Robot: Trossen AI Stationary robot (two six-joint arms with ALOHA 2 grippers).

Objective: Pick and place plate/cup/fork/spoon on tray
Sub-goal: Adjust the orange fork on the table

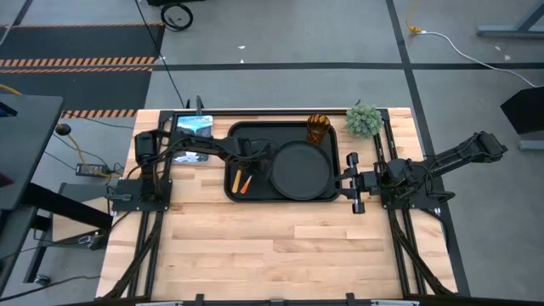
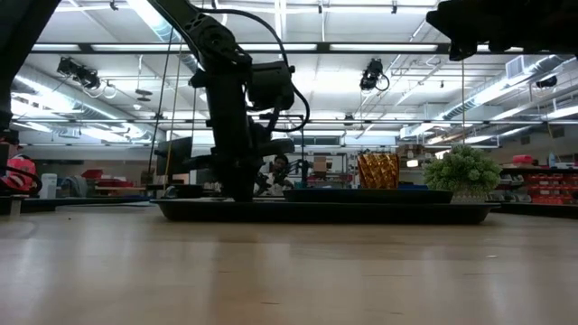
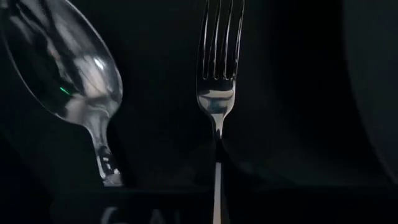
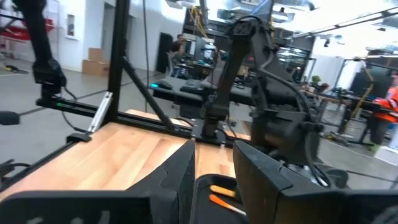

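The black tray (image 1: 255, 132) holds the round black plate (image 1: 299, 168) and the amber cup (image 1: 317, 129), which stands at the tray's far right corner. The spoon (image 3: 68, 68) and the fork (image 3: 217, 93) lie side by side on the tray's left part, their orange handles (image 1: 242, 182) pointing to the near side. My left gripper (image 3: 216, 202) stands over them, pointing down, shut on the fork. My right gripper (image 1: 351, 181) is open and empty just outside the tray's right edge. My left gripper has the fork's thin silver stem (image 3: 217, 177), just behind the prongs, in the narrow gap between its two fingers. The fingers come from above and lie across the fork. The fork lies flat on the tray floor, prongs toward the far side.
A small green potted plant (image 1: 364, 119) stands at the table's far right, beside the cup. A device with a blue screen (image 1: 194, 125) lies on the table just left of the tray. The near half of the wooden table (image 1: 272, 246) is bare.
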